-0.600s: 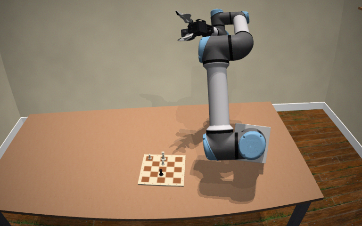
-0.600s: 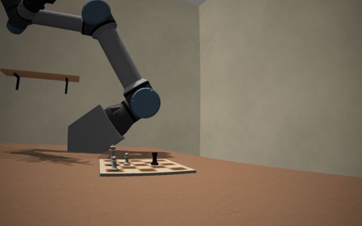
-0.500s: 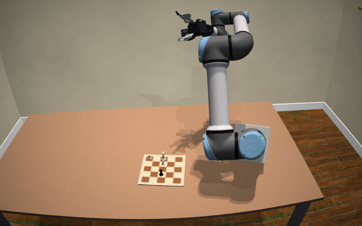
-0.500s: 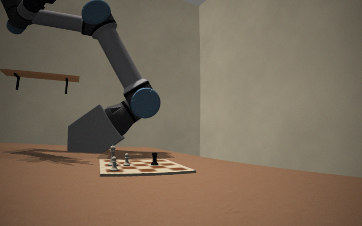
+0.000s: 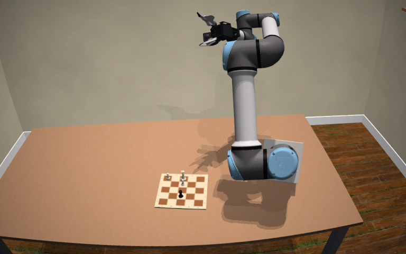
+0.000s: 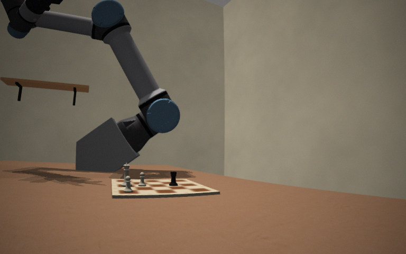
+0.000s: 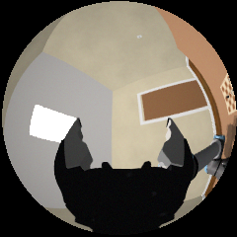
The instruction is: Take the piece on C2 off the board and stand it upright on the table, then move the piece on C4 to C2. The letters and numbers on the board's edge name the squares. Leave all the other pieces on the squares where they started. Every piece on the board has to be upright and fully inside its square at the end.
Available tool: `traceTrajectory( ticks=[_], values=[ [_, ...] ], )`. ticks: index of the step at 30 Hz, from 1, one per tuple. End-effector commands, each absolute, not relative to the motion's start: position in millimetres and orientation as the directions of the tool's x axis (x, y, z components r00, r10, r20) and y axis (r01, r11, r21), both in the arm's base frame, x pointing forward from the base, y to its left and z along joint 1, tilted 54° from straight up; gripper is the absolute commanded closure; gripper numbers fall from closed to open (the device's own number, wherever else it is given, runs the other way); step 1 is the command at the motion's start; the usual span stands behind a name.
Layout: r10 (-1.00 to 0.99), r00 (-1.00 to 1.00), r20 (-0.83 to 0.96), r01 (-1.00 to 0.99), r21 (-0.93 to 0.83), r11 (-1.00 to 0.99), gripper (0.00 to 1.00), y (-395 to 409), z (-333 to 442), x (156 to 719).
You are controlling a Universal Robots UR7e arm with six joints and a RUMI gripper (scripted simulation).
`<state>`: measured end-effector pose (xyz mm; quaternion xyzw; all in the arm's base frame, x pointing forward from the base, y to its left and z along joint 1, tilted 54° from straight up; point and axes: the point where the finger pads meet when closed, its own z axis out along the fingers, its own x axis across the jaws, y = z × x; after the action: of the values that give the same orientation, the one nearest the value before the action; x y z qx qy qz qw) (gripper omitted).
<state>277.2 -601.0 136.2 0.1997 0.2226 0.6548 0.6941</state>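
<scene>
Well, the small tan and brown checkered board (image 5: 197, 203) lies on the brown wooden tabletop (image 5: 89, 155), and four pieces stand upright on it. At the far left corner is a small white pawn (image 5: 167, 176). To its right, in the middle row of squares, stand a tall white crowned piece (image 5: 183, 173), a second small white pawn (image 5: 182, 182) just in front of it, and a black rook (image 5: 180, 193) nearer the front edge.

The letters and numbers on the edge are too small to read, so I cannot tell which piece is on C2 and which is on C4. I think both are in that middle row.

To do the first step well, the gripper (image 5: 202, 29) should come straight down over the C2 piece. The two white pieces are very close, so it must not bump them. It should squeeze the piece near its middle and lift it straight up.

To the right of the board, the grey and blue robot arm (image 5: 245, 107) stands tall and folded at the top. Its gripper is high up, far from the board, pointing sideways at the wall. It is wide open and holds nothing.
</scene>
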Motion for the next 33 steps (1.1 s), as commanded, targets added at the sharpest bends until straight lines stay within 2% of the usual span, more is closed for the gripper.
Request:
traceTrajectory(
  ticks=[1,16,33],
  values=[
    [0.998,0.044,-0.049,-0.820,0.569,0.064,0.00,-601,137,277],
    [0.991,0.058,-0.117,-0.823,0.556,0.114,0.00,-590,142,290],
    [0.895,0.157,-0.417,-0.849,0.405,0.338,0.00,-528,160,351]
  ],
)
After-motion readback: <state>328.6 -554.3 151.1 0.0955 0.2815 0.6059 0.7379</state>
